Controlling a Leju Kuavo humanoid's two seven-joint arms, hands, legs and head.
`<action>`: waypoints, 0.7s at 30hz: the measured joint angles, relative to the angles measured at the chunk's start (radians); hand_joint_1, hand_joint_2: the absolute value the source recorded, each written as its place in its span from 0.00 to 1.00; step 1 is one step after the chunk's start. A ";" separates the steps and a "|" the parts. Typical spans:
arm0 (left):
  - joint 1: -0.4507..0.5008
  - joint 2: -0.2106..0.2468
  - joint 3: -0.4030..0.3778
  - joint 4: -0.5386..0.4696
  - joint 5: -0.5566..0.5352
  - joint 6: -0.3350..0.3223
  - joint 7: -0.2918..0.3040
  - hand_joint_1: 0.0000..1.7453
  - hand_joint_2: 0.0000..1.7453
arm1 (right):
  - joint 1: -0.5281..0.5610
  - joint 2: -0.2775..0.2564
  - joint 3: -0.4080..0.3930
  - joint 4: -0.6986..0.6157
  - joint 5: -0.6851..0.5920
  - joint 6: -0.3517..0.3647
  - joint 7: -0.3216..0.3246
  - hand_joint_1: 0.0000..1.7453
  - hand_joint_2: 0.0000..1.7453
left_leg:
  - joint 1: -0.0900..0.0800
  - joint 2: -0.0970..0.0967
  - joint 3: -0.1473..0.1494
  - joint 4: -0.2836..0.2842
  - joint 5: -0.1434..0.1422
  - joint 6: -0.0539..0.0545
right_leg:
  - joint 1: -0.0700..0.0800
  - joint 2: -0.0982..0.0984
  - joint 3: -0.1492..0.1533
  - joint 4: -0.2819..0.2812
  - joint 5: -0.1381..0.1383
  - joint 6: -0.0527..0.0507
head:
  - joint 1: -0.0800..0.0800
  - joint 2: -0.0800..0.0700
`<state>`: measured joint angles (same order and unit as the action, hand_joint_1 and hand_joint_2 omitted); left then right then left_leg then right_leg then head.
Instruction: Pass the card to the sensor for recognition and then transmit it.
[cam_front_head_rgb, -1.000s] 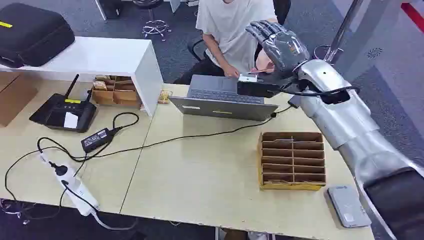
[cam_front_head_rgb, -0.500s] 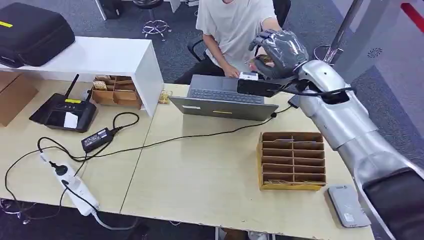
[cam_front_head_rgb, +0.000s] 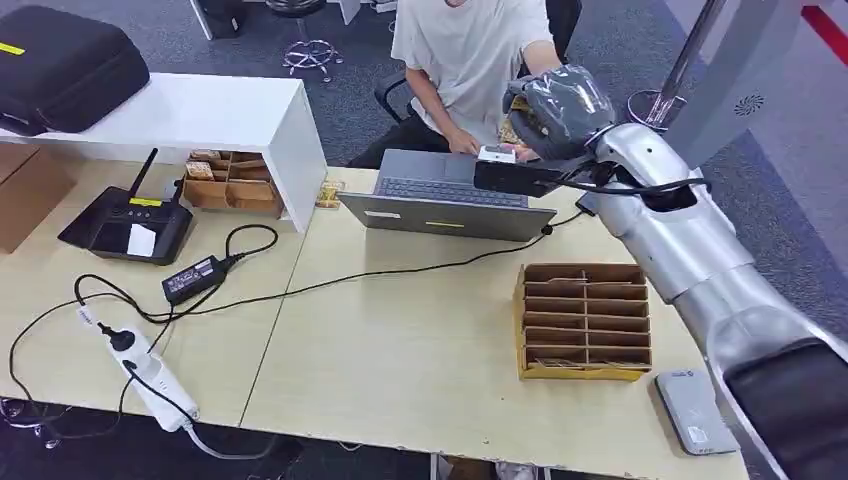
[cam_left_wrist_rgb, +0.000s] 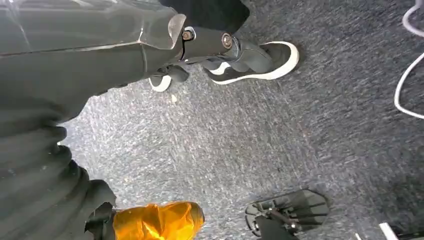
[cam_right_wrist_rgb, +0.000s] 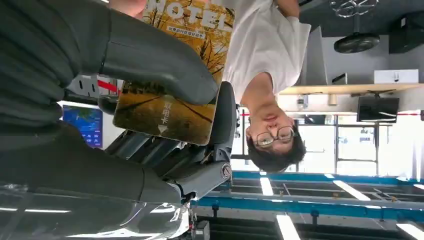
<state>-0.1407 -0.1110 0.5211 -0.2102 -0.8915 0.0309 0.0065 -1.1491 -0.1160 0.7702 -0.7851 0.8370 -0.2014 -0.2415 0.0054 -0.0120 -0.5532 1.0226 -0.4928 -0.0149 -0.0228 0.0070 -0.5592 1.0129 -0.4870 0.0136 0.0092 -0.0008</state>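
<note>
On the counter (cam_front_head_rgb: 420, 360) nearest the robot the grey sensor (cam_front_head_rgb: 695, 410) lies unused, while farther off the card (cam_right_wrist_rgb: 170, 75) is clamped in the raised right hand (cam_front_head_rgb: 555, 105) before the seated person (cam_front_head_rgb: 470, 60) — recognition and hand-over apparently both remain.

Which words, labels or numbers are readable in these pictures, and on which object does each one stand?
"HOTEL": partly covered large white letters on the yellow autumn-picture card held by the right hand.
Small lines of characters on the same card: too small to read.
White label on the black power adapter: too small to read.
Grey flat device at the table corner: marking unreadable.
</note>
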 joint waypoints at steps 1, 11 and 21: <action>0.000 0.000 0.000 0.000 0.000 0.003 0.000 0.00 1.00 | 0.000 0.000 0.000 0.000 -0.002 0.002 0.000 1.00 1.00 | 0.000 0.000 0.000 0.000 0.000 0.000 | 0.000 0.000 0.000 0.000 0.000 0.000 | 0.000 0.000; 0.002 0.000 0.001 0.000 0.012 -0.009 0.010 0.00 1.00 | 0.000 -0.001 -0.002 -0.001 -0.009 0.013 0.000 1.00 1.00 | 0.000 0.000 0.000 0.000 0.000 0.000 | 0.000 0.000 0.000 0.000 0.000 0.000 | 0.000 0.000; 0.017 0.000 0.002 0.000 0.018 -0.042 0.039 0.00 1.00 | 0.000 -0.010 -0.018 -0.006 -0.011 0.012 0.004 1.00 1.00 | 0.000 0.000 -0.001 0.001 0.000 0.000 | 0.000 0.000 0.000 0.000 0.000 0.000 | 0.000 0.000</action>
<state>-0.1238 -0.1106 0.5230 -0.2102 -0.8736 -0.0107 0.0454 -1.1491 -0.1263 0.7523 -0.7908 0.8255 -0.1892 -0.2373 0.0055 -0.0120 -0.5538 1.0231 -0.4928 -0.0149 -0.0227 0.0069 -0.5594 1.0131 -0.4869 0.0137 0.0092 -0.0008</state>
